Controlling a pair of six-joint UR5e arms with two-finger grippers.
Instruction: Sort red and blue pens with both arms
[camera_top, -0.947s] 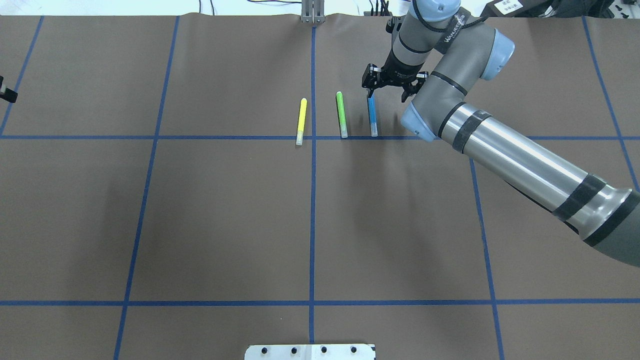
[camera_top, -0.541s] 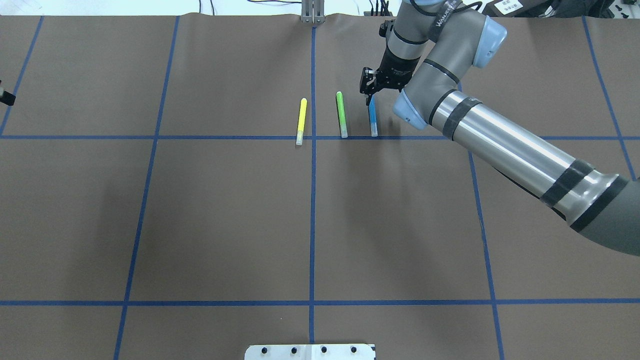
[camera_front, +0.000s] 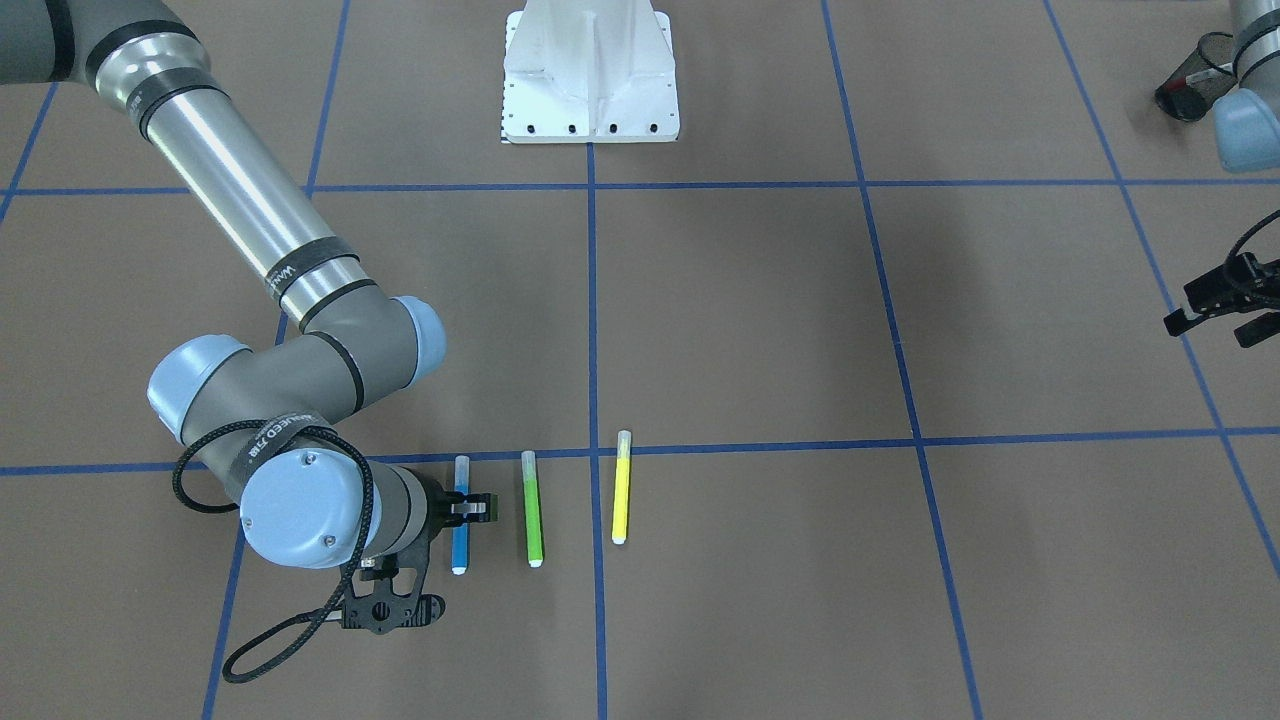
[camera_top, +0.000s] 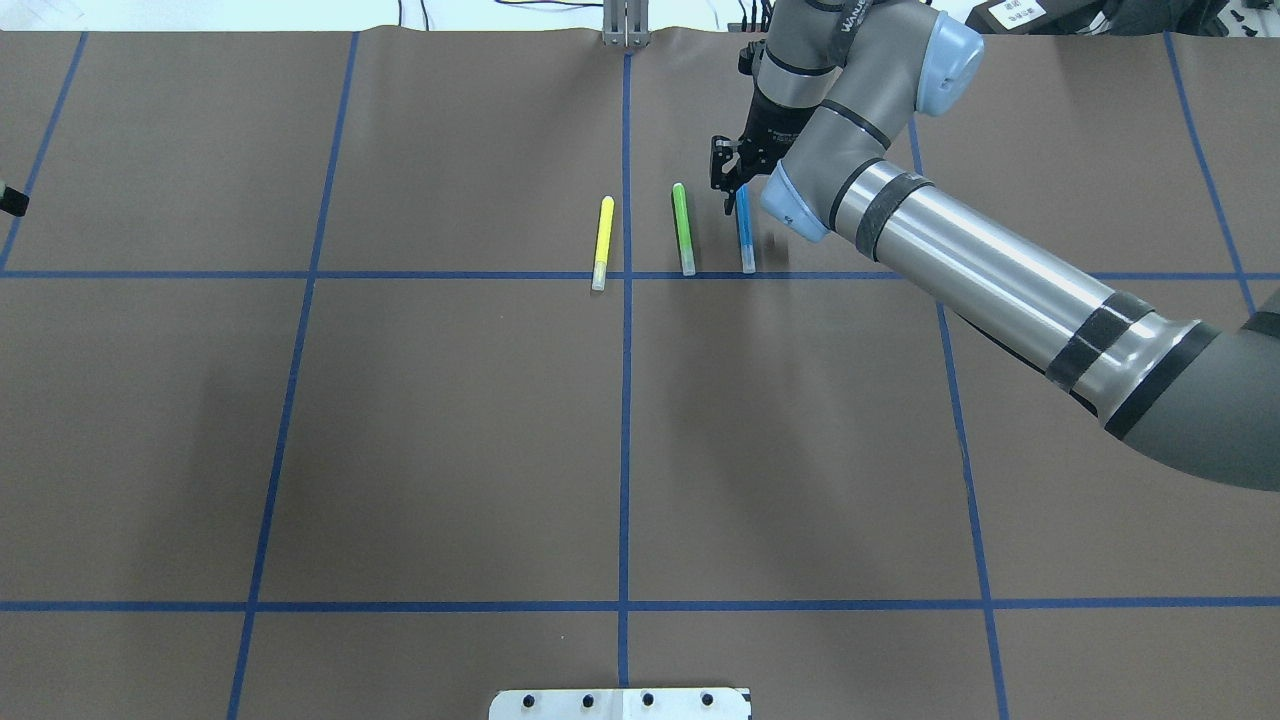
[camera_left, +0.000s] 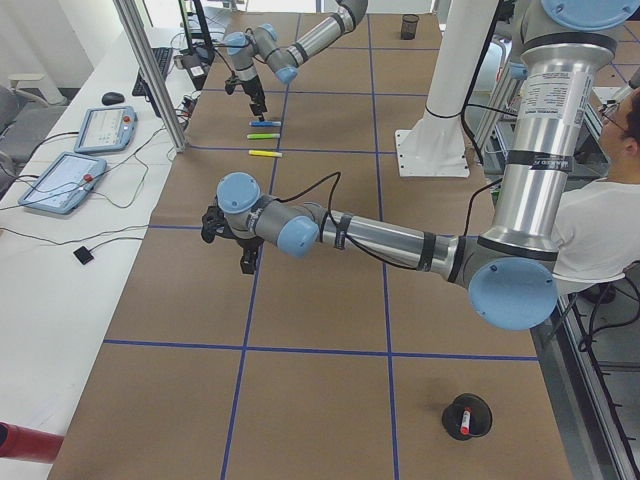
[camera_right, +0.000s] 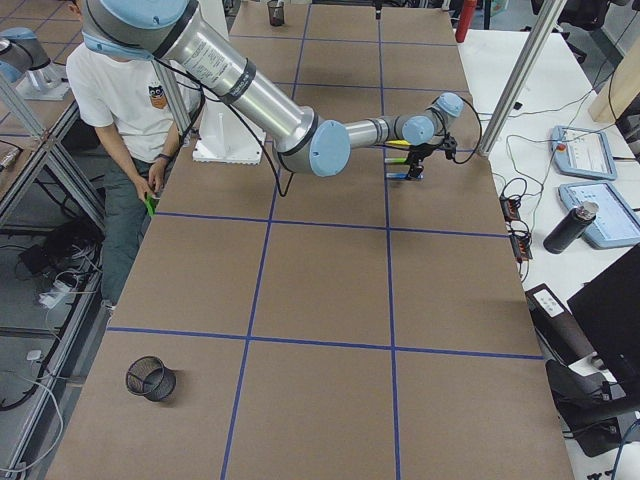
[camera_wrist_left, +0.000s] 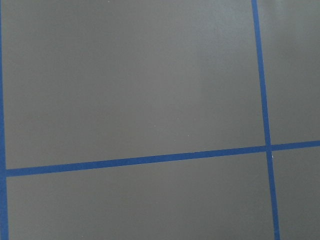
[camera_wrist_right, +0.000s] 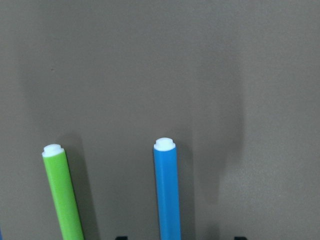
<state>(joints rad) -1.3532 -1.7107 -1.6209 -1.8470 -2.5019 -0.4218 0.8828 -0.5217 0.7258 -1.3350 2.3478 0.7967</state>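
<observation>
The blue pen (camera_top: 745, 235) lies flat on the brown mat, also seen in the front view (camera_front: 461, 540) and the right wrist view (camera_wrist_right: 167, 195). My right gripper (camera_top: 738, 192) hangs open over its far end, one finger on each side of the barrel (camera_front: 466, 508), not closed on it. The red pen (camera_left: 463, 420) stands in a black mesh cup (camera_left: 467, 415) near the robot's left side. My left gripper (camera_front: 1215, 318) hovers open and holds nothing, over the left part of the mat.
A green marker (camera_top: 683, 228) and a yellow marker (camera_top: 603, 242) lie parallel to the blue pen on its left. The white pedestal (camera_front: 590, 70) stands at the robot's base. A second mesh cup (camera_right: 150, 378) sits on the robot's right. A person (camera_left: 610, 220) sits behind.
My right gripper has shifted left and turned, so its fingers now straddle the blue pen's far end. The left gripper has barely moved.
</observation>
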